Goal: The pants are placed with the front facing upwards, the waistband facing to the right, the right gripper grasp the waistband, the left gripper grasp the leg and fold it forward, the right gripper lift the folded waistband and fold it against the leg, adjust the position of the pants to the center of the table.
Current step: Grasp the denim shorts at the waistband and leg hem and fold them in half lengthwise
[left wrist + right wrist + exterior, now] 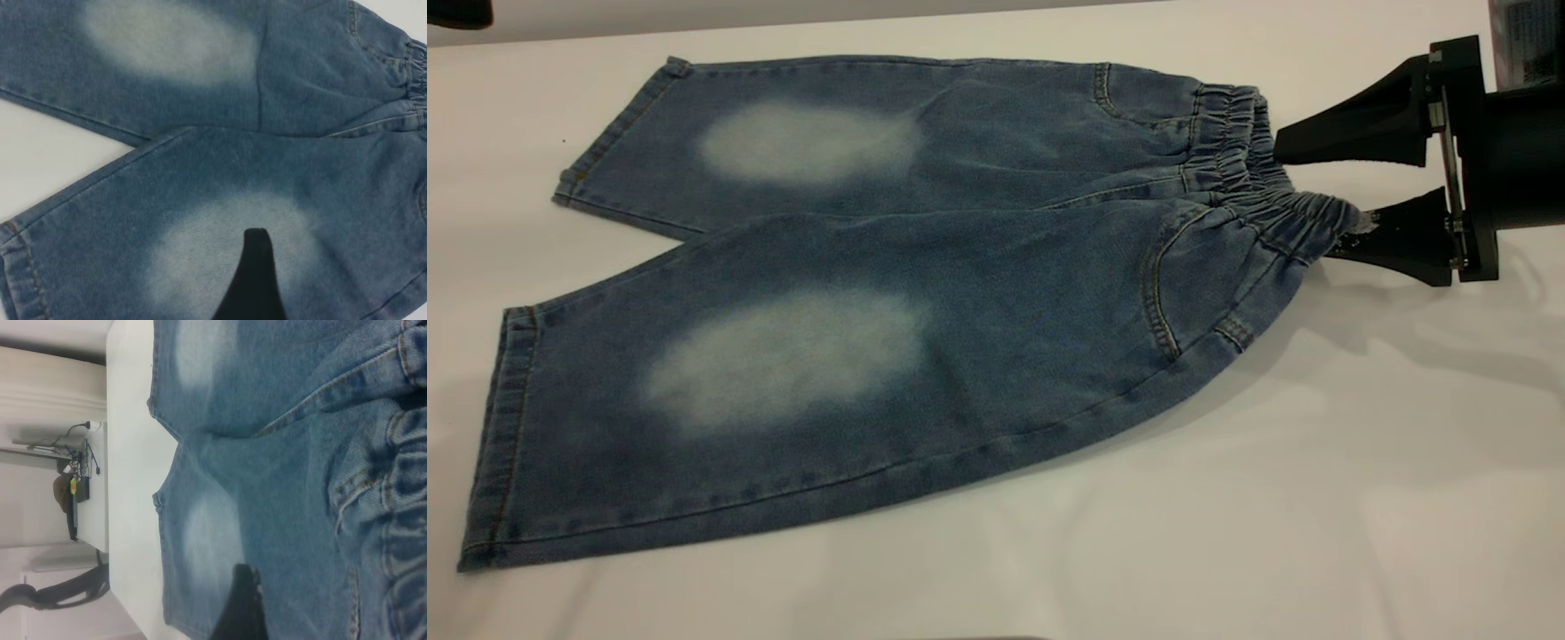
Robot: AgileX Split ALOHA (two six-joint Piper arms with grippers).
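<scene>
- The pants (925, 293) lie flat and front-up on the white table (1316, 498), legs pointing left and waist to the right.
- The two legs splay apart toward the left; the near leg runs down to the near-left part of the table, and the far leg lies along the far side.
- Each leg carries a pale faded oval patch (783, 356), and tan stitching outlines the pocket (1165, 293) near the waist.
- The waistband (1254, 169) is a gathered, crinkled strip at the right end of the pants, partly lifted off the table at its near-right corner.
- The right gripper (1316, 200) comes in level from the right edge; its fingers are spread, one tip against the far part of the waistband and the other at its near edge, with the gathered cloth between them.
- The left gripper (252, 280) hangs above the near leg's faded patch; only one dark pointed finger shows, so whether it is spread or pressed together cannot be told.
</scene>
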